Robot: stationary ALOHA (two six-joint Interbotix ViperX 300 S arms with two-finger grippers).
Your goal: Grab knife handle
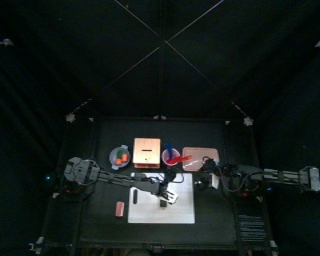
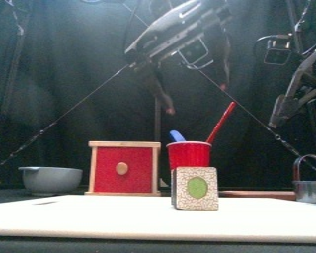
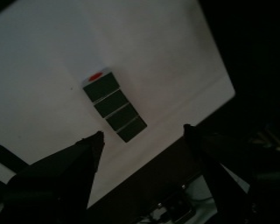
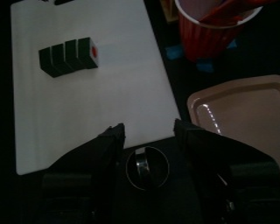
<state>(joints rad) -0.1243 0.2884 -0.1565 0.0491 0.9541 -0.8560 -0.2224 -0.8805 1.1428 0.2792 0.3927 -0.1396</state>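
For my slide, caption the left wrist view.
Open left gripper hovers above the dark segmented toy sushi roll on the white board.

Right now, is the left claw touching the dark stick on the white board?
Apart. Left wrist view: white board shows between the toy sushi roll and each open jaw of the left gripper.

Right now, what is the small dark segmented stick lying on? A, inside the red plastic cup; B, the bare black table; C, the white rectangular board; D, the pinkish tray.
C: in the left wrist view the small dark segmented stick lies flat on the white rectangular board, and the right wrist view shows the same, with the red plastic cup and pinkish tray off to one side.
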